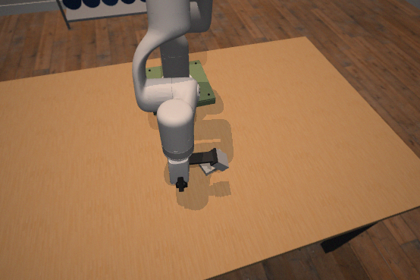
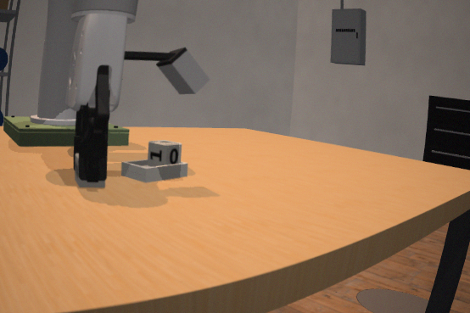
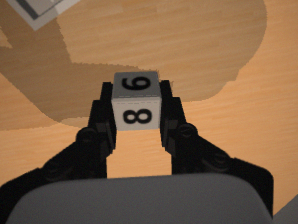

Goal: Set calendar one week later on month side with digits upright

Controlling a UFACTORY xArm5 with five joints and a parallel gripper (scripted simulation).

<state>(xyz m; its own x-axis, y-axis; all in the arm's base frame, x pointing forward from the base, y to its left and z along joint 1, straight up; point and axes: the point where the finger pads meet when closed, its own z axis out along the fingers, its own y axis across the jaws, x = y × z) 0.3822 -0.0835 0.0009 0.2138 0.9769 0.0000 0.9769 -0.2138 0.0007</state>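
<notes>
My gripper point(image 2: 92, 172) point(image 3: 137, 96) points down and is shut on a cube point(image 2: 91, 185) point(image 3: 137, 114), low at the table. In the wrist view the cube shows an 8 and a 6 or 9, both turned sideways. The fingers hide most of it in the exterior view. The pale grey tray point(image 2: 166, 173) point(image 3: 37, 23) stands on the table to the right of the gripper in that view; part of it also shows in the top view. The other cube point(image 2: 165, 153) stands in the tray, with a sideways 1 and an upright 0 visible. No month's name is readable.
The wrist camera's grey housing point(image 1: 222, 160) point(image 2: 184, 72) sticks out on a black bracket above the tray side. The green robot base point(image 1: 206, 87) point(image 2: 72, 136) is at the back. The table's front edge point(image 2: 297, 263) is well away from the cubes.
</notes>
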